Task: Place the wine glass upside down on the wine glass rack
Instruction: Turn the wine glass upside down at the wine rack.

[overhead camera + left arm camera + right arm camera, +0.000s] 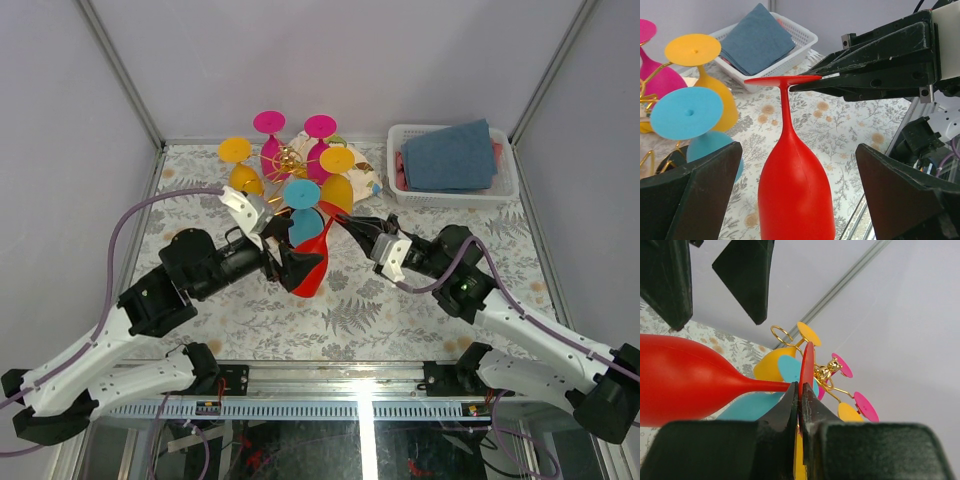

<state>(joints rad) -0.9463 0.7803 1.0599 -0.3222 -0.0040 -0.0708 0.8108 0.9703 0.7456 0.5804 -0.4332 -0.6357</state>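
The red wine glass (312, 268) hangs upside down above the table, in front of the gold wine glass rack (288, 160). My right gripper (345, 222) is shut on the edge of the glass's flat foot (807, 365), its fingertips pinched together in the right wrist view (800, 395). My left gripper (290, 262) is open. Its jaws stand on either side of the red bowl (795, 190) with a gap on each side. The rack's gold post (827, 369) shows just behind the foot.
Pink (320, 128), yellow (235, 152) and blue (301, 195) glasses hang upside down on the rack. A white basket (452, 200) with folded blue cloth (450, 155) stands at the back right. Grey walls enclose the table.
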